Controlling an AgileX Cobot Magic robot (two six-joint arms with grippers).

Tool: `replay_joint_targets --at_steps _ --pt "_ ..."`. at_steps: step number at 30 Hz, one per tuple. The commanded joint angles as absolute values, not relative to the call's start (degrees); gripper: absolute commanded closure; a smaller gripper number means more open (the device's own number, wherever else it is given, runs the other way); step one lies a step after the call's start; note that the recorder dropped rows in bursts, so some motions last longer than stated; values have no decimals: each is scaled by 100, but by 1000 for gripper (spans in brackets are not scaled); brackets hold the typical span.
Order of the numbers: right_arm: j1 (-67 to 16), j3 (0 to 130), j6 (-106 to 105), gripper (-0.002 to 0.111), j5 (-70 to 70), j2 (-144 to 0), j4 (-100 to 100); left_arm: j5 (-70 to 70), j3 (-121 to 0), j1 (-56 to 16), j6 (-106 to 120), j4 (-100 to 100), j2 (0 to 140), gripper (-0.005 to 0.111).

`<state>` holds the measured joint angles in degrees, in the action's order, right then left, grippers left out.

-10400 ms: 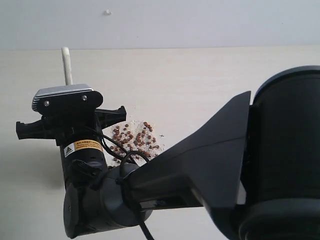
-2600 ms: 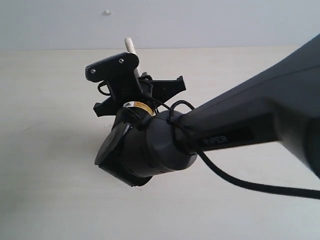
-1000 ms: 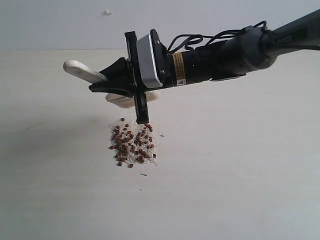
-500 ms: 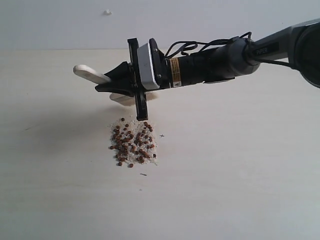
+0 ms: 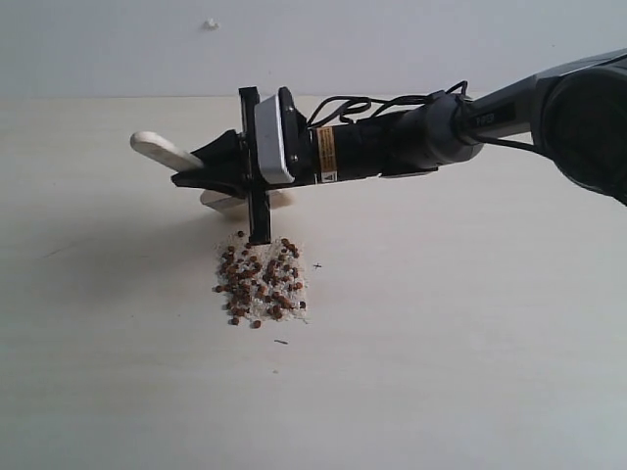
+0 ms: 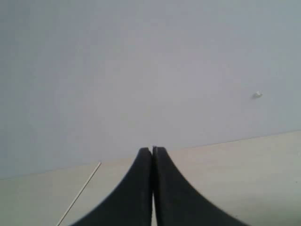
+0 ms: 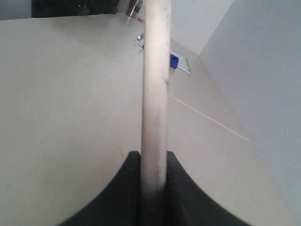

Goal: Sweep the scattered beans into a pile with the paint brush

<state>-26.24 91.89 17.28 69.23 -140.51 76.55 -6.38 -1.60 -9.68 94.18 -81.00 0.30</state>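
Your right gripper (image 5: 203,167) is clamped on the paint brush (image 5: 157,148) handle, just above the beans' (image 5: 263,284) far edge — drop it this flat and it could plough through, scattering them.

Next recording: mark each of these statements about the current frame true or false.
1. The right gripper grips the brush by its handle. True.
2. The left gripper is open. False: its jaws are shut, with nothing between them.
3. The beans are spread across the whole table. False: they sit in one cluster.
4. White crumbs lie among the beans. True.
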Motion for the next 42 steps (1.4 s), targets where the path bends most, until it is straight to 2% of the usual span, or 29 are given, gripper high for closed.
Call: replay_joint_targets --at_steps 1,20,32,42 --pt "-2718 9237 1650 108 6996 -14051 7701 -588 -135 -1001 9401 -8089 0 107" --pt "-2718 9237 2198 108 6996 -14086 8460 -586 -135 -1001 9401 -8099 0 107" --pt "-2727 9237 4398 108 6996 -14061 8854 -586 -135 -1001 9401 -8099 0 107" --pt "-2732 9237 2468 108 6996 -13822 8232 -586 -135 -1001 9401 -8099 0 107"
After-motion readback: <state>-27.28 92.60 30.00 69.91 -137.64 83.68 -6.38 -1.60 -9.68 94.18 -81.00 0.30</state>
